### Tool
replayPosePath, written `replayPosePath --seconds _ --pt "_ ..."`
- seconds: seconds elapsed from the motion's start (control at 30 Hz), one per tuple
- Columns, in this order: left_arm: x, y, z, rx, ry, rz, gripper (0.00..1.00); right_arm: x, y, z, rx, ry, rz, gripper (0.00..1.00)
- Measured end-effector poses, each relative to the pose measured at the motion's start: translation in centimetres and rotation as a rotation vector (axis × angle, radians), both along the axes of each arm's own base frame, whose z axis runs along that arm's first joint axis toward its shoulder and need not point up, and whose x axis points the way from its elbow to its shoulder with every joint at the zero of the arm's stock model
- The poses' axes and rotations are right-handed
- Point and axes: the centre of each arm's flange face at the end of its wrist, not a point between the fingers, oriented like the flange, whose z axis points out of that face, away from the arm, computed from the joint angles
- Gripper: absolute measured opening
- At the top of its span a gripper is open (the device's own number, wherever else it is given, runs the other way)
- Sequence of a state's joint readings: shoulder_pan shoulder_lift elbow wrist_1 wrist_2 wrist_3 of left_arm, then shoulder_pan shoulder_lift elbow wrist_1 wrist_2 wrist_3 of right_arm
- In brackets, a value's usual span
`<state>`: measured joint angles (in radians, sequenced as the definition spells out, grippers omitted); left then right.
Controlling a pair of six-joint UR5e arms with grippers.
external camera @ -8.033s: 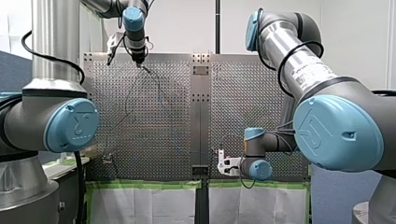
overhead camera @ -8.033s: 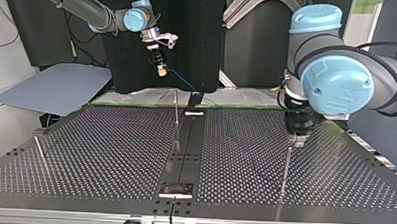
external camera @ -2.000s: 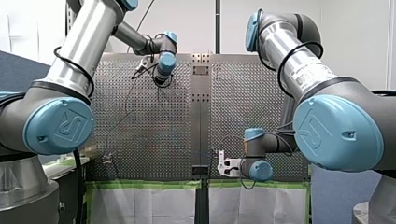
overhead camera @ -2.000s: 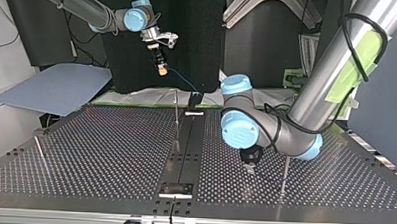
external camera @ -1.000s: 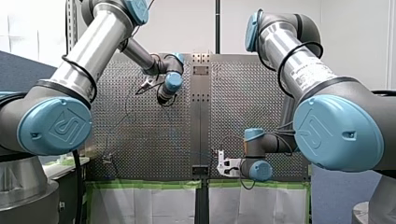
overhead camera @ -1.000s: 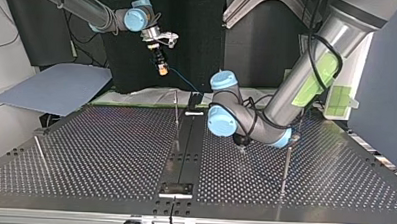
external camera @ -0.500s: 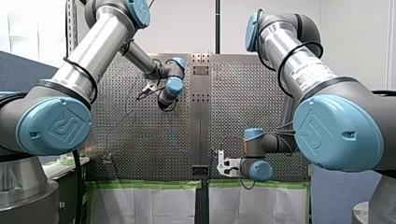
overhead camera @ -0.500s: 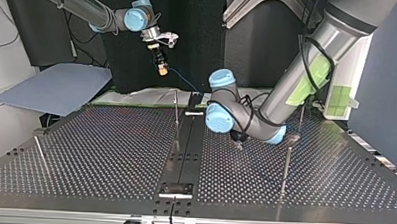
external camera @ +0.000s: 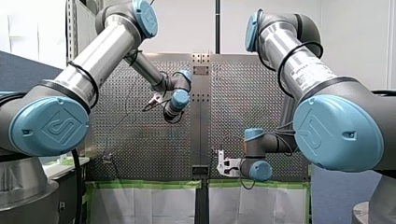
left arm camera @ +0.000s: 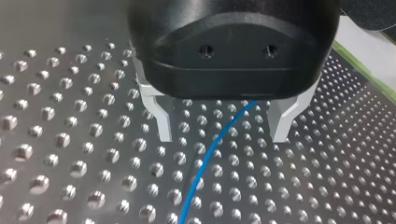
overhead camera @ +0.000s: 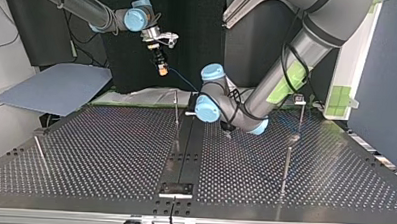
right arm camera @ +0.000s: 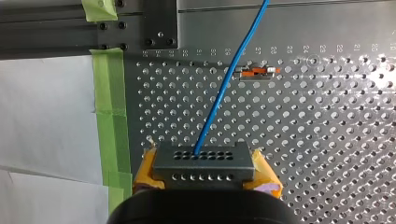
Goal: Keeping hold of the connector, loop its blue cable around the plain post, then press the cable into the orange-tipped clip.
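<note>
Right pincer (right arm camera: 204, 161): yellow pads clamped on the dark grey perforated connector block (right arm camera: 201, 169); in the top view it hangs raised at the left, above the table's far edge.
Blue cable (right arm camera: 224, 88): leaves the connector's face and runs ahead over the perforated metal table (right arm camera: 327, 140); passes just beside the orange-tipped clip (right arm camera: 257, 71), not in it.
Left pincer (left arm camera: 219, 126): metal fingers spread wide, gripping nothing; low over the table; the cable runs between the fingers, touching neither.
</note>
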<state>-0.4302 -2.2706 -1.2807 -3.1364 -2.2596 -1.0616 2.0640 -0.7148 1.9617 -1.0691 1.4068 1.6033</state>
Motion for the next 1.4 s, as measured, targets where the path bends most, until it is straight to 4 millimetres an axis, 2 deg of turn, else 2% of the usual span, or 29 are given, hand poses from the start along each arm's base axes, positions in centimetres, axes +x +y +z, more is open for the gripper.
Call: replayPosePath --seconds 0.57,0.97,1.4 --pt "-0.3 -0.5 -0.9 -0.001 -0.001 -0.006 0.99 0.0 0.0 0.0 0.0 -0.001 0.0 0.0" --pt "-1.0 -1.0 -6.6 0.045 0.078 -0.001 0.99 0.0 0.0 0.0 -0.001 -0.002 0.0 0.0" --pt "-1.1 -1.7 -8.1 0.039 0.086 -0.023 0.99 0.1 0.0 0.0 0.0 -0.001 0.003 0.0"
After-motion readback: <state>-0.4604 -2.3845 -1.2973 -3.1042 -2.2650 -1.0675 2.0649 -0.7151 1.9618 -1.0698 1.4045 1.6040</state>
